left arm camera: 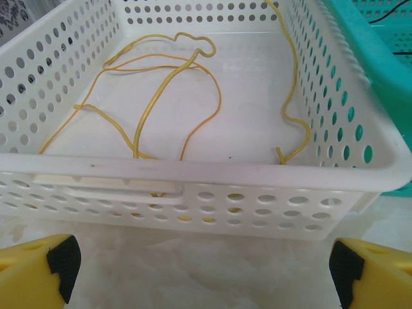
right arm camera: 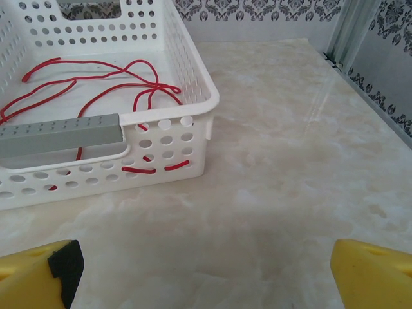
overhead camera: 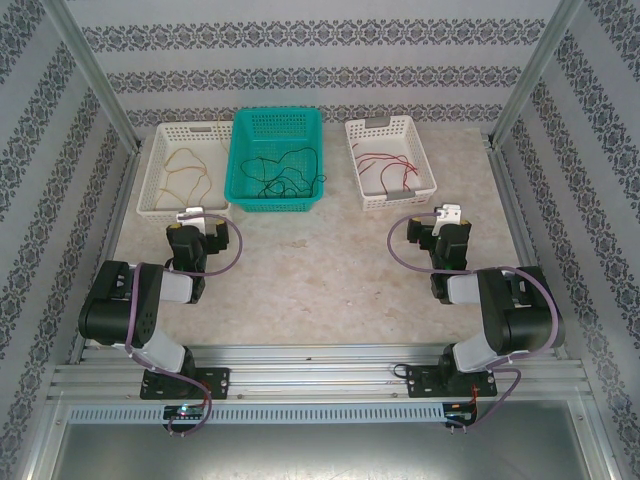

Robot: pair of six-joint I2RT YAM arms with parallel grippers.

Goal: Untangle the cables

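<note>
In baskets (overhead camera: 272, 205) beyond left hand (overhead camera: 191, 215) and right hand (overhead camera: 450, 213), cables (left arm camera: 145, 116), seemingly tangled.

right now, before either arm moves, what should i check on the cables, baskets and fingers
1. Left gripper fingers open, nothing held: ok
2. Right gripper fingers open, nothing held: ok
3. Yellow cables lie in the left white basket: ok
4. Red cables lie in the right white basket: ok
5. Black cables lie in the teal basket: ok
6. Overlapping loops free of knots: cannot tell
</note>
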